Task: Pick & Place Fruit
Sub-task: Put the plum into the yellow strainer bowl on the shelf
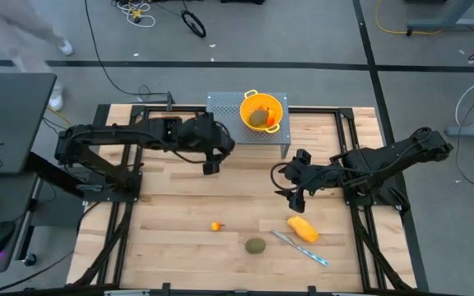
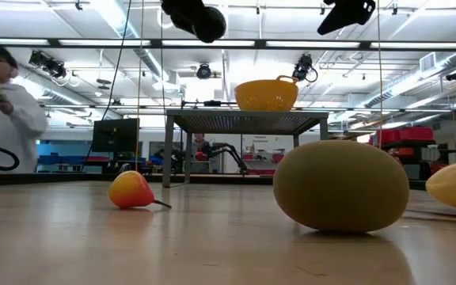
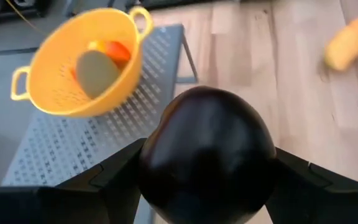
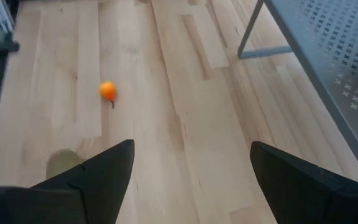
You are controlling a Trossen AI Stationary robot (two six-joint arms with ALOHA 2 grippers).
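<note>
Yellow colander [image 1: 262, 109] holds an olive-green oval [image 1: 258, 117] and orange piece [image 3: 114, 51].
Beside it, left gripper [image 1: 211, 161] clamps the glossy dark ball [image 3: 207, 155]; right gripper [image 1: 295, 197] gapes empty.

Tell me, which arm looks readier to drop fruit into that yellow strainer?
The left. Its fingers hold a dark blackish ball close to the yellow perforated colander on the grey metal stand. The right gripper hangs open and empty, farther off.
</note>
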